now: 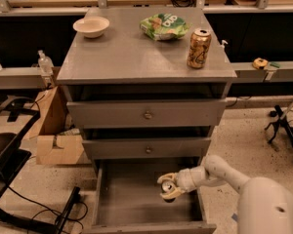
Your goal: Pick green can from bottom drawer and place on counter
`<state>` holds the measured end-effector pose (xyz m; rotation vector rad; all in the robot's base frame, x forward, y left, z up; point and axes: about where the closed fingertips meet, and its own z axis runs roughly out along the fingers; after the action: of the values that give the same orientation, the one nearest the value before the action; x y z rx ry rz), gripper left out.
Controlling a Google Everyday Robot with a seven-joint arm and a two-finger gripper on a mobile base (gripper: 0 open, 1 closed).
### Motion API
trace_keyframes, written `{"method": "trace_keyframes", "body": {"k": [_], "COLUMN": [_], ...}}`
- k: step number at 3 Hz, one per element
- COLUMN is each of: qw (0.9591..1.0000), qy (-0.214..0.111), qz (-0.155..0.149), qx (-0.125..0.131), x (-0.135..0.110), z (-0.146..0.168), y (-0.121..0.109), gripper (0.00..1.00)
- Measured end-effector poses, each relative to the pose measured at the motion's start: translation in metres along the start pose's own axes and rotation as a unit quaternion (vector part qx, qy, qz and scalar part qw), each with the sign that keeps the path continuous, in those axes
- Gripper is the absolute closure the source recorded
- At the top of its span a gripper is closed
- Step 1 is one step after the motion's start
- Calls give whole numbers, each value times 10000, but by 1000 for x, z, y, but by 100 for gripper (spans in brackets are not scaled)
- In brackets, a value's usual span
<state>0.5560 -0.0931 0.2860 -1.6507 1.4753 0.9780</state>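
The bottom drawer (132, 204) is pulled open at the foot of the grey cabinet. My gripper (168, 186) reaches into it from the right, its pale fingers closed around the green can (168, 187), of which mostly the silver top shows. The can is at the right middle of the drawer, low over the drawer floor. The counter (132, 52) is the grey top of the cabinet, well above the gripper.
On the counter stand a gold can (198, 48) at the right, a green snack bag (164, 26) at the back and a white bowl (91, 27) at the back left. Two shallower drawers (147, 114) are closed above. A cardboard box (53, 130) sits left of the cabinet.
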Motion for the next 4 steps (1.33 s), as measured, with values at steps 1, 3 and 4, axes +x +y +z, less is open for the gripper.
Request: {"method": "trace_keyframes", "body": {"k": [1, 3, 4], "qw": [9996, 9933, 9933], "qy": [-197, -394, -399], "qz": [182, 211, 216], "qx": [76, 1065, 1061], "x": [-75, -249, -249], "z": [-37, -134, -133], "y": [3, 17, 17], "gripper": [100, 100, 100]}}
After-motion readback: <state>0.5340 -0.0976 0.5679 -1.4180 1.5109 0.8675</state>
